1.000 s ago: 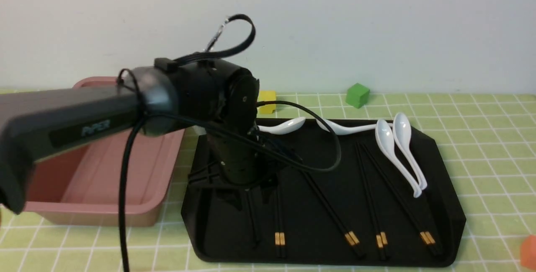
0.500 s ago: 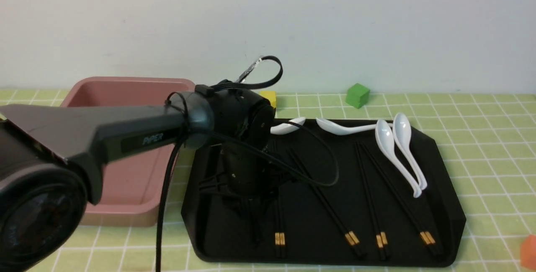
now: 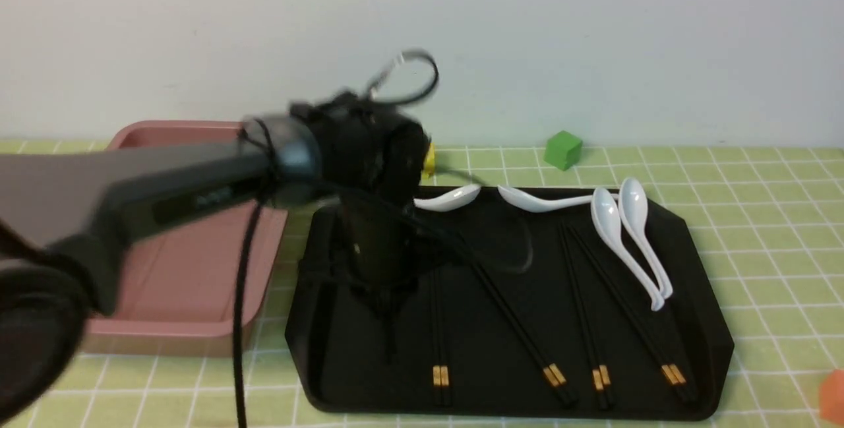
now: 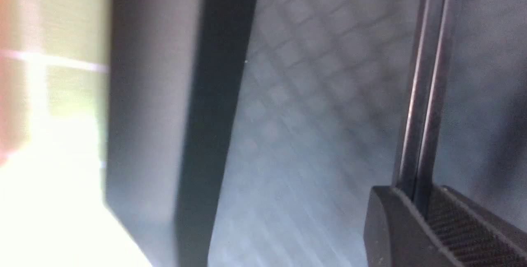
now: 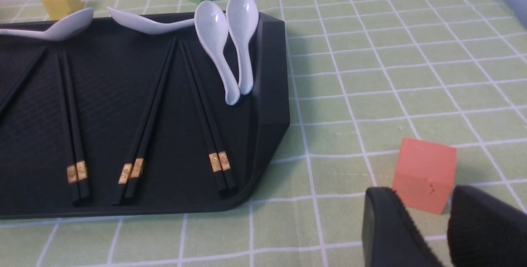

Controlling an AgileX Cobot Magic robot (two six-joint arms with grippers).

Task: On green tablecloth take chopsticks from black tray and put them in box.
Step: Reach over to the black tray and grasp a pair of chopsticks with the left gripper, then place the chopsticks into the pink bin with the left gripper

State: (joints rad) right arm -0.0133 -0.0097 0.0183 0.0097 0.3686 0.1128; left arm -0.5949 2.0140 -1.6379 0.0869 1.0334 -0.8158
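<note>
Currently chopsticks (image 4: 420,94) are clamped in left gripper (image 4: 418,196).
Pair is held over black tray (image 3: 501,392), box (image 3: 191,330) at its left.

Blurred label (image 3: 204,200) on left arm (image 3: 132,181), no legible text.

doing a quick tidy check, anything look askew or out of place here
Two white spoons rest on the black tray's far rim instead of flat inside, and the chopstick pairs splay at different angles.
</note>
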